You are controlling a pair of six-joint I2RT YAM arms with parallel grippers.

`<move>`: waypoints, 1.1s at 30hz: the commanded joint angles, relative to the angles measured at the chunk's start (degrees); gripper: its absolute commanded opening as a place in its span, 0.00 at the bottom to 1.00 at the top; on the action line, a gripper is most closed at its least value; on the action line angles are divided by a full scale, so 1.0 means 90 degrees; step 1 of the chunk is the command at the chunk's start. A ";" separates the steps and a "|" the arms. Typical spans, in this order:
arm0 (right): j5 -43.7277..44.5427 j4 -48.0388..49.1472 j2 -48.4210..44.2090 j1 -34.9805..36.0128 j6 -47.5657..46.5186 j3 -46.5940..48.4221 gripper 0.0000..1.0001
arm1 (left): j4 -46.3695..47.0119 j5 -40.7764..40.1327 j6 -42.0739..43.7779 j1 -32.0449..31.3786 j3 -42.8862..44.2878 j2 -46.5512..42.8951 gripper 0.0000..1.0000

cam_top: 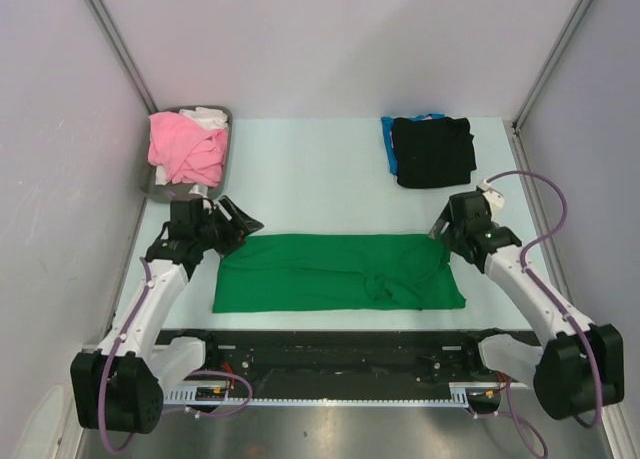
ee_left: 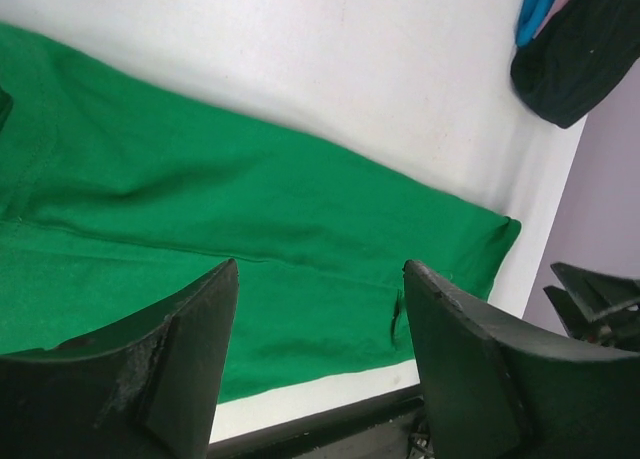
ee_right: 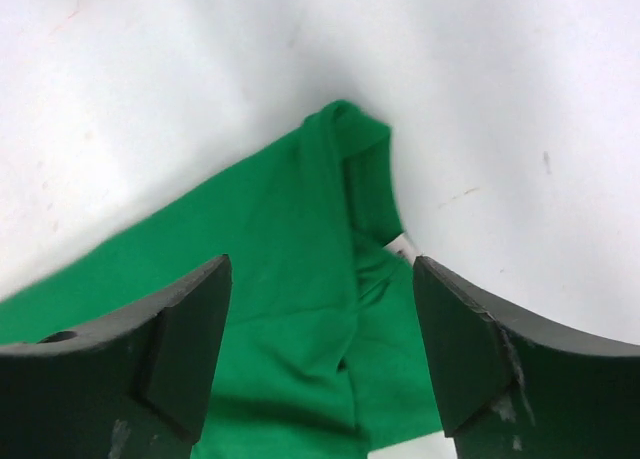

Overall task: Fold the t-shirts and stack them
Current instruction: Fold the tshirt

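A bright green t-shirt (cam_top: pixel 335 271) lies folded into a long strip across the near middle of the table, rumpled at its right end. My left gripper (cam_top: pixel 238 222) hangs open above the strip's far left corner with nothing between its fingers. The left wrist view looks along the green cloth (ee_left: pixel 200 229). My right gripper (cam_top: pixel 440 226) stands open above the far right corner. The right wrist view shows the green cloth (ee_right: pixel 290 309) with a small white neck label (ee_right: pixel 400 245). A folded black t-shirt (cam_top: pixel 432 151) rests on a blue one (cam_top: pixel 387 139) at the back right.
A dark grey tray (cam_top: pixel 158 184) at the back left holds a pink t-shirt (cam_top: pixel 183 147) and a white one (cam_top: pixel 210 117). Pale walls close the sides and back. A black rail (cam_top: pixel 340 351) runs along the near table edge between the arm bases.
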 commanded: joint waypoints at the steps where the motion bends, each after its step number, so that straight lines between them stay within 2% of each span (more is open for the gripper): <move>1: -0.0542 0.0774 0.0691 -0.0851 -0.0181 0.0059 0.74 | -0.0115 0.0180 0.0299 0.0031 0.0371 -0.0292 0.72; 4: -0.0739 0.1038 0.1238 -0.1126 -0.0104 0.0068 0.72 | -0.0194 0.0073 0.0416 0.0031 0.0449 -0.0195 0.72; 14: -0.1218 0.1899 0.2606 -0.1332 0.0043 0.0185 0.67 | 0.0314 0.0190 0.0387 0.0031 0.0039 0.0255 0.72; 17: -0.1238 0.2045 0.2948 -0.1341 -0.0035 0.0302 0.48 | 0.0324 0.0151 0.0465 0.0050 0.0000 0.0323 0.72; 18: -0.1219 0.2055 0.3037 -0.1332 -0.0054 0.0332 0.34 | 0.0304 0.0131 0.0485 0.0069 0.0010 0.0333 0.72; 23: -0.0858 0.2133 0.3418 -0.1332 -0.0171 0.0527 0.12 | 0.0333 0.0170 0.0573 0.0118 0.0039 0.0372 0.72; 24: -0.0780 0.2143 0.3448 -0.1322 -0.0201 0.0566 0.03 | 0.0314 0.0189 0.0582 0.0118 0.0068 0.0382 0.72; 25: -0.0673 0.2124 0.3477 -0.1322 -0.0220 0.0605 0.00 | 0.0314 0.0209 0.0592 0.0109 0.0078 0.0372 0.72; 29: -0.0476 0.2221 0.3604 -0.1273 -0.0240 0.0955 0.00 | 0.0314 0.0190 0.0621 0.0128 0.0098 0.0333 0.72; 33: -0.0739 0.2299 0.4033 -0.0991 -0.0454 0.1609 0.00 | 0.0275 0.0170 0.0660 0.0148 0.0108 0.0313 0.72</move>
